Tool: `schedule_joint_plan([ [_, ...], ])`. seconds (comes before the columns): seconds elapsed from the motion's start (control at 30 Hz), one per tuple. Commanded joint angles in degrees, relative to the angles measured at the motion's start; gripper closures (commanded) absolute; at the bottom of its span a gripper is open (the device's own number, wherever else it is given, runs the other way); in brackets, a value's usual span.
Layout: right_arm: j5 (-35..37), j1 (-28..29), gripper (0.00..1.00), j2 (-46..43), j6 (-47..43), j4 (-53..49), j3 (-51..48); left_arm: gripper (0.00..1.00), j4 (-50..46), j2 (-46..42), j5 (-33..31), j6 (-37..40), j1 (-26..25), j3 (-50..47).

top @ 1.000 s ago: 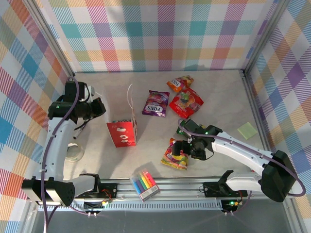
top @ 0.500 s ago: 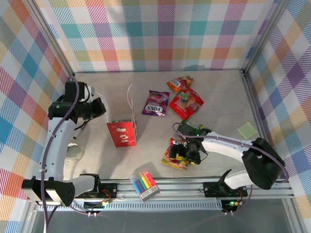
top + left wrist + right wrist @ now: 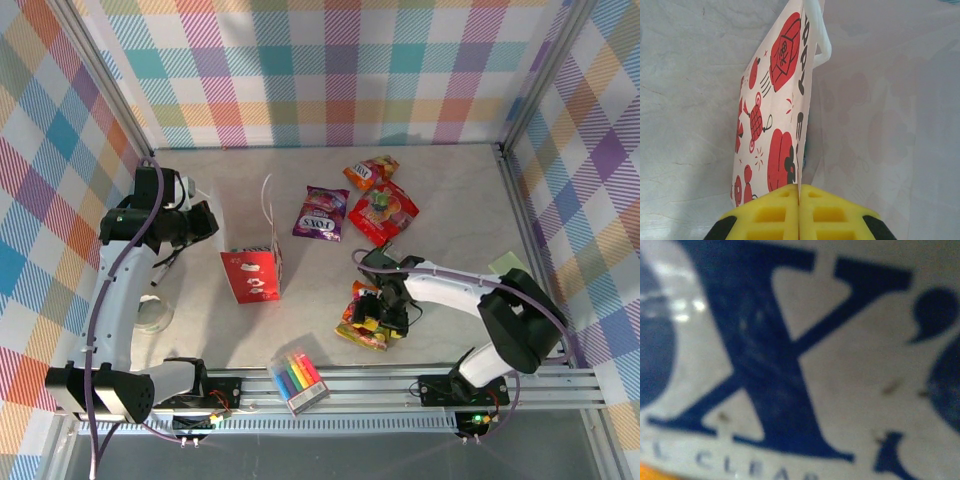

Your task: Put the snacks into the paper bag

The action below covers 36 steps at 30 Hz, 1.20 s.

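The paper bag [image 3: 250, 276] stands left of centre, its red lower part facing the camera and its string handles [image 3: 268, 192] behind. My left gripper [image 3: 799, 187] is shut on the bag's white rim [image 3: 802, 75], with the yellow pads [image 3: 770, 212] pressed together; from above it sits at the bag's left [image 3: 203, 222]. A purple packet [image 3: 321, 212], an orange one [image 3: 370, 171] and a red one [image 3: 383, 212] lie at the back. My right gripper [image 3: 384, 311] presses onto a pile of yellow-orange and green packets [image 3: 360, 330]. Blurred "X" print of a packet [image 3: 800, 360] is right against the right wrist camera, hiding the fingers.
A clear pack of coloured markers [image 3: 298, 380] lies at the front edge by the rail. A green sticky pad [image 3: 508, 264] is at the right, partly behind the right arm. A clear ring [image 3: 152, 316] sits by the left arm.
My right gripper has shifted left and down onto the packet pile, and its forearm has swung closer in. The left arm and bag have not moved.
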Motion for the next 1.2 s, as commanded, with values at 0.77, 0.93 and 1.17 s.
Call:
schedule_joint_plan([
  [0.77, 9.4, 0.3, 0.89, -0.4, -8.8, -1.7, 8.7, 0.97, -1.7, 0.9, 0.5, 0.7, 0.6, 1.0],
  [0.93, 13.0, 0.3, 0.89, -3.1, -10.7, -5.7, 12.4, 0.97, -1.5, 1.3, 0.7, 0.7, 0.6, 1.4],
  [1.17, 16.6, 0.3, 0.88, -6.1, -14.5, -9.8, 20.0, 0.96, -1.5, 1.4, 0.9, 0.7, 0.6, 1.8],
])
